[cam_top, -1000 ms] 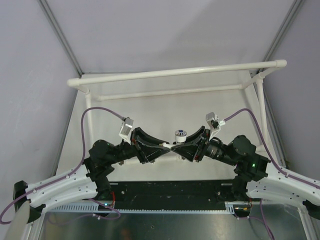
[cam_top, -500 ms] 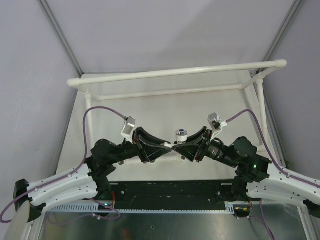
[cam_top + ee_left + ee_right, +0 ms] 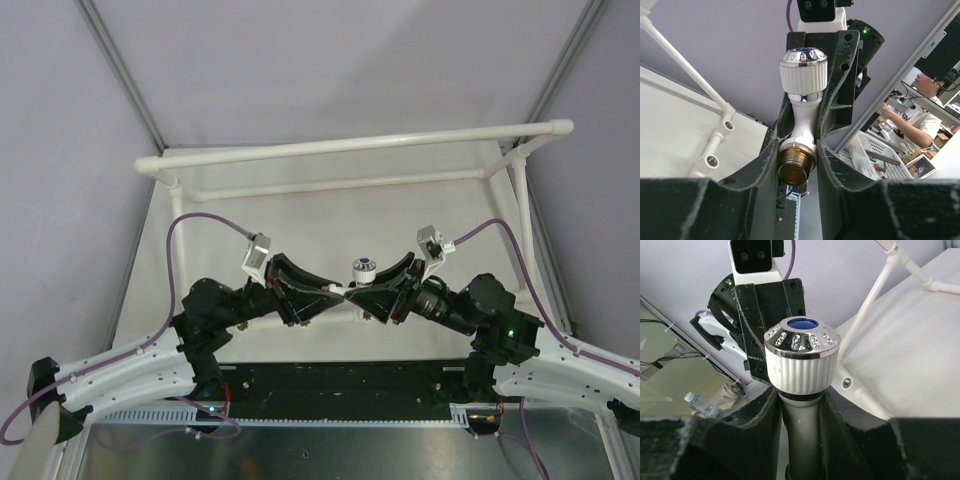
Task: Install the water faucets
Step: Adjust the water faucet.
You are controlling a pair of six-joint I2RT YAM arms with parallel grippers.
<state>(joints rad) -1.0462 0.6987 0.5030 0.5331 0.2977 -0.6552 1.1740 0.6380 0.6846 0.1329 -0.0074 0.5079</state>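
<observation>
One water faucet (image 3: 363, 267), white with a ribbed knob and blue centre, hangs in the air between both grippers, above the near side of the table. My left gripper (image 3: 797, 161) is shut on its body just behind the brass threaded end (image 3: 796, 165), which points at the left wrist camera. From the opposite side my right gripper (image 3: 801, 415) is just opening around the neck under the knob (image 3: 801, 357). In the top view the left gripper (image 3: 335, 291) and right gripper (image 3: 353, 291) meet tip to tip. Tee sockets (image 3: 712, 161) on the near pipe lie left of the faucet.
The long white pipe frame (image 3: 350, 147) runs round the white table, its far rail raised. Another socket (image 3: 845, 383) shows right of the knob. A white basket (image 3: 875, 155) and a person (image 3: 910, 107) are beyond the table's edge. The black base plate (image 3: 340, 385) lies between the arm bases.
Almost nothing: the left gripper keeps its hold, the right has begun to open, and the faucet with them has crept very slightly to the right.
</observation>
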